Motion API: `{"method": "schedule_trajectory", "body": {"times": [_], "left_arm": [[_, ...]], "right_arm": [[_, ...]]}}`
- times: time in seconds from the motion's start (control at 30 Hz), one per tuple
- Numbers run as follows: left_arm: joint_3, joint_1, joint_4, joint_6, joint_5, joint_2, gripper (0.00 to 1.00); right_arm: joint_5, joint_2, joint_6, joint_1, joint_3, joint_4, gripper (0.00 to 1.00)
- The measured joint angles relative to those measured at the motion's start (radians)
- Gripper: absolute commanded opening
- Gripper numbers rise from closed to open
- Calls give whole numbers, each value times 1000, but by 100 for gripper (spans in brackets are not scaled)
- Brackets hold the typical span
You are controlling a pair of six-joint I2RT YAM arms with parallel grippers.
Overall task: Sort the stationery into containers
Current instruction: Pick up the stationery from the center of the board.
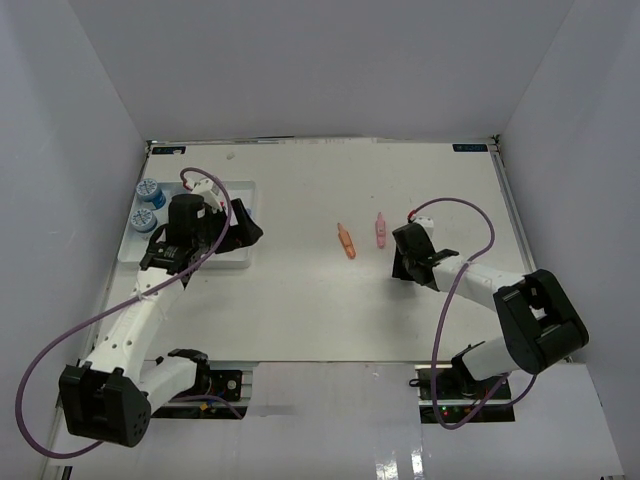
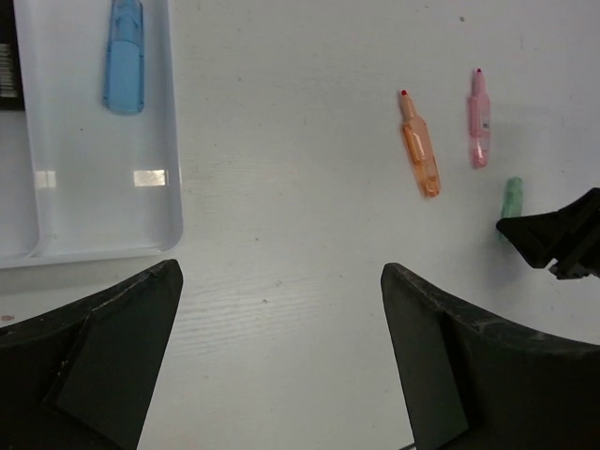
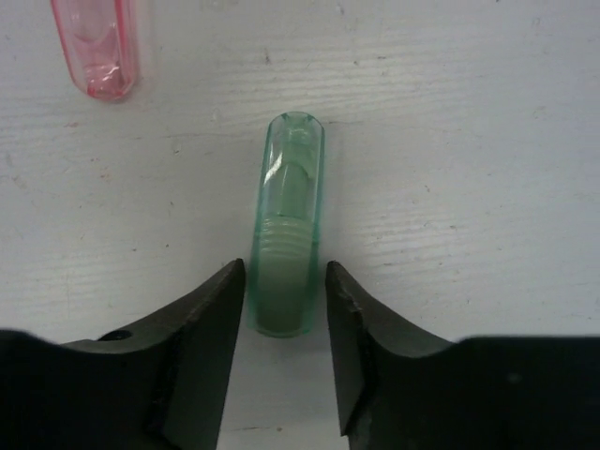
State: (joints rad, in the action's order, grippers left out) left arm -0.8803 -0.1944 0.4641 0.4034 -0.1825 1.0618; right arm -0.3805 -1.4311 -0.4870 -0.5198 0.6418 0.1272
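Now right gripper closing on green marker flat on table, left gripper wide open, beside white tray near left edge

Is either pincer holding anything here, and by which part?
Left pincer: open, nothing. Right pincer straddles the green marker at its near end, on the table; whether it grips yet cannot be told.
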Motion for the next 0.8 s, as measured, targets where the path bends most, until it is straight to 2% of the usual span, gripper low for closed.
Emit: {"method": "schedule_trajectory", "body": {"times": [0.2,0.4,0.63,0.8], "left_arm": [[27,0,-34,78,-118,-40,98],[74,-22,-92,187,-195,-43,98],[85,-237,-183,308,-137,7,98],[50,-356,-240,386,-59,113,98]], "right_arm": [[-10,-7,9,4,4,-5,28],[21,26,32,-50,-3,-3,26],[117,126,43,-174,-2,-54,26],[182,168,37,-245,1,-139,27]]}}
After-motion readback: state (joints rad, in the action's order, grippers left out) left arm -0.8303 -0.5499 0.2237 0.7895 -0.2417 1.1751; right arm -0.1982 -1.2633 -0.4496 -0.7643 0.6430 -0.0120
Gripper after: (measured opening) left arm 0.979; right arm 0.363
